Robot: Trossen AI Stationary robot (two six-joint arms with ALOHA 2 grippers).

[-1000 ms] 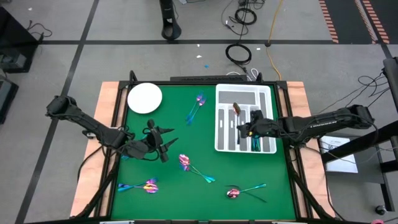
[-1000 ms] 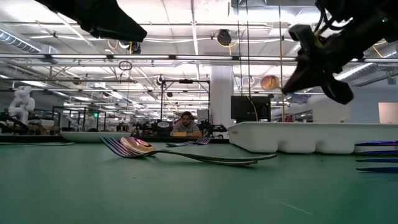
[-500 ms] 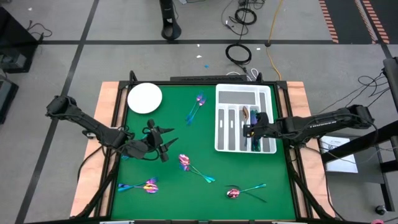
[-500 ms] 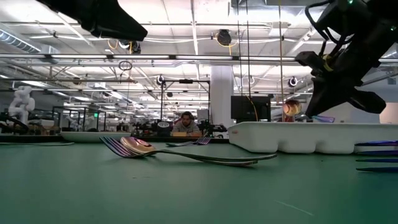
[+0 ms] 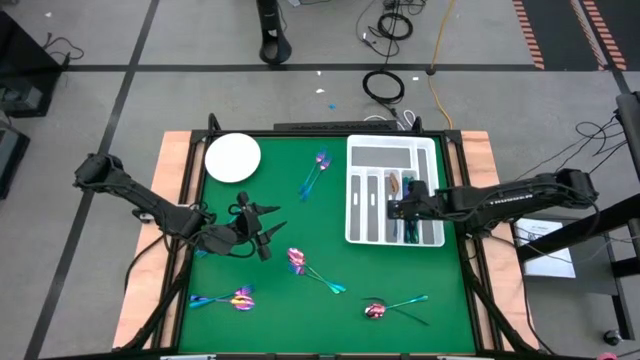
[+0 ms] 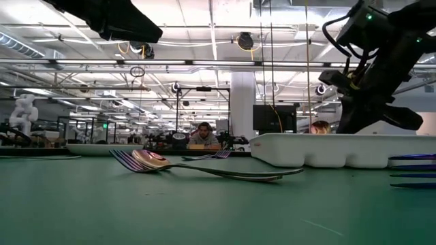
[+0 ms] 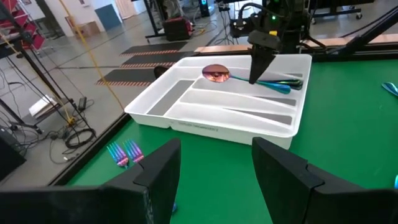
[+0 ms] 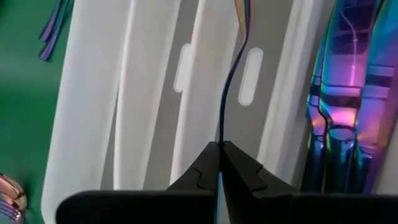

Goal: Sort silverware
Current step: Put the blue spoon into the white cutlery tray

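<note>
Reaching over the white compartmented tray [image 5: 391, 190], the right pincer [image 5: 393, 208] was clenched on the thin handle of a spoon [image 7: 217, 73]; in the right wrist view its fingertips [image 8: 202, 163] pinched the dark edge-on handle, which ran away along one of the tray's narrow slots. The left wrist view showed the spoon's coppery bowl raised near the tray's far wall, with the handle slanting down to the pincer tip. Other iridescent pieces [image 8: 341, 93] lay flat in the slot beside it, at the tray's right side.

The left pincer [image 5: 262, 231] hovered over the green surface [image 5: 300, 300] left of centre, its fingers [image 7: 281, 168] spread apart and holding nothing.

The loose silverware lay scattered on the surface: a pair [image 5: 314, 172] near the far edge between the round white plate [image 5: 233, 158] and the tray, a cluster [image 5: 312, 268] near the middle, more [image 5: 228, 298] near the front left corner, and a crossed spoon and fork [image 5: 393, 307] near the front right.
</note>
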